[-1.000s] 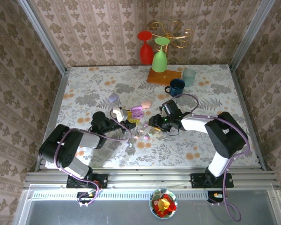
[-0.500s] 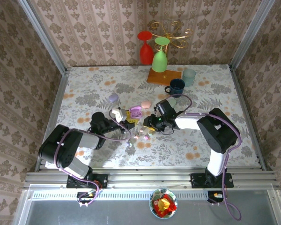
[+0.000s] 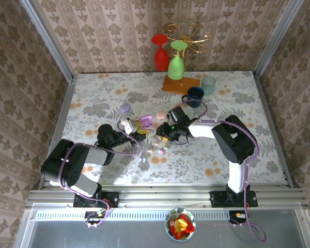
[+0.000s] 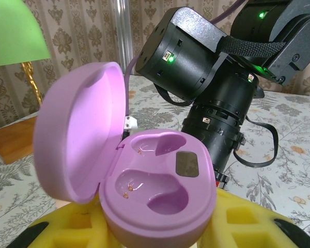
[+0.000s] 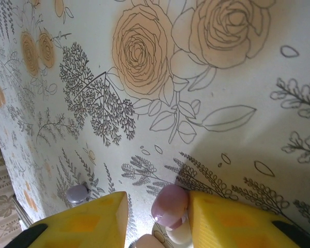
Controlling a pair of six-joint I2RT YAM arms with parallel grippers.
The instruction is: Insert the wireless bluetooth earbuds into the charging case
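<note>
Left gripper (image 4: 157, 230) clamped on open purple charging case (image 4: 155, 191), lid up, both wells empty, near middle of table (image 3: 222, 103). Right gripper (image 5: 157, 219) low over table, jaws apart around pink-purple earbud (image 5: 169, 206); earbud touches one pad, gap to other. Whitish bud (image 5: 180, 233) just beside it

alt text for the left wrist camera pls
An open purple charging case sits clamped between the yellow padded fingers of the left gripper, lid tipped back to the left and both earbud wells empty. Behind it looms the right arm's black wrist with green lights lit, above the floral table.
</note>
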